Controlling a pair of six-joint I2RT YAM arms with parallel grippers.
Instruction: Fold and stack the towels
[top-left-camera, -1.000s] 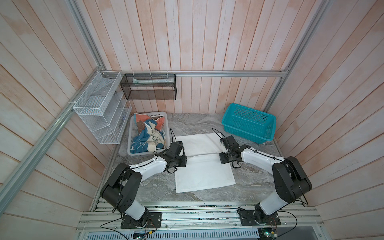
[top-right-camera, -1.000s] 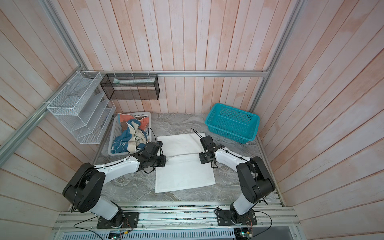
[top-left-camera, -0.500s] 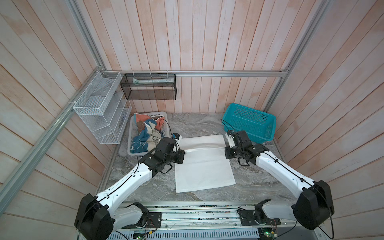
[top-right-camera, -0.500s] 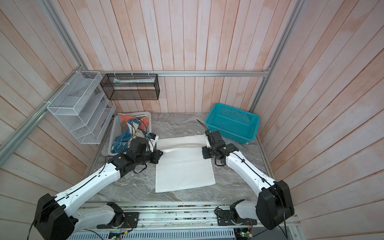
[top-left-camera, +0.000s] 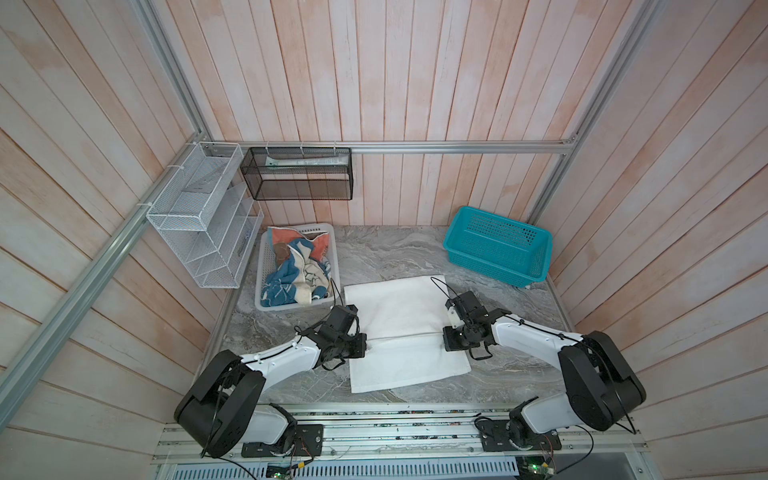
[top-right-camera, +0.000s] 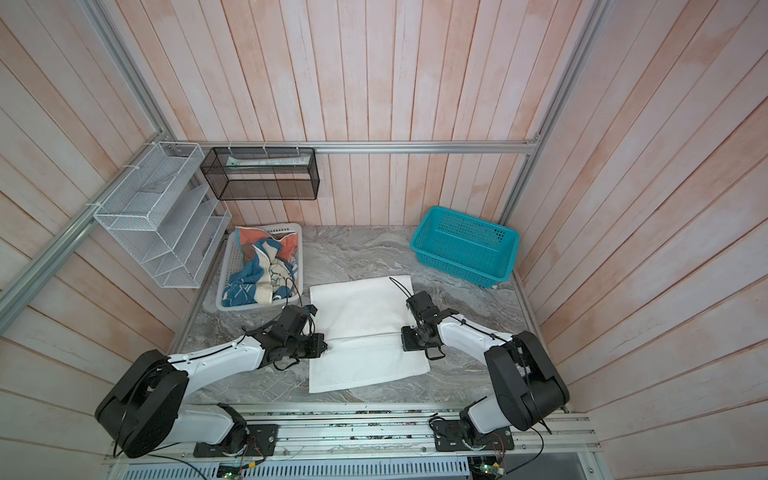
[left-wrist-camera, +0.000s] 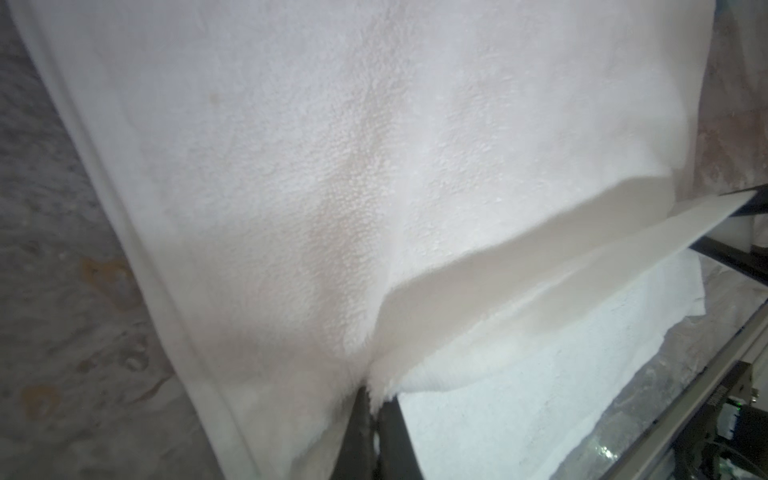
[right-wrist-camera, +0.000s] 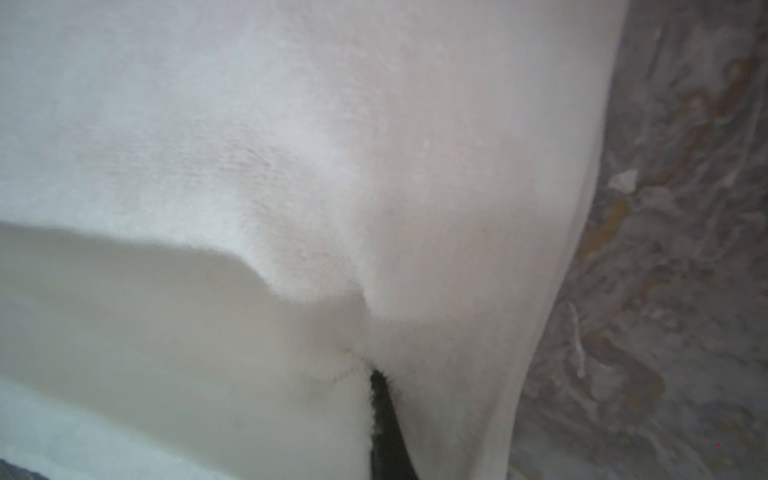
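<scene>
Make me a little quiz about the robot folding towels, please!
1. True or false: the left gripper and right gripper both pinch the white towel.
2. Where are the coloured towels? A) in the white basket B) on the white towel C) in the right gripper
3. Fill in: the far-right basket is coloured ____.
Key: 1 true; 2 A; 3 teal.

Right gripper (right-wrist-camera: 380, 386) tips buried under white towel (right-wrist-camera: 291, 166) fold; basket towels (top-left-camera: 297, 270) crumpled, prints unreadable.
</scene>
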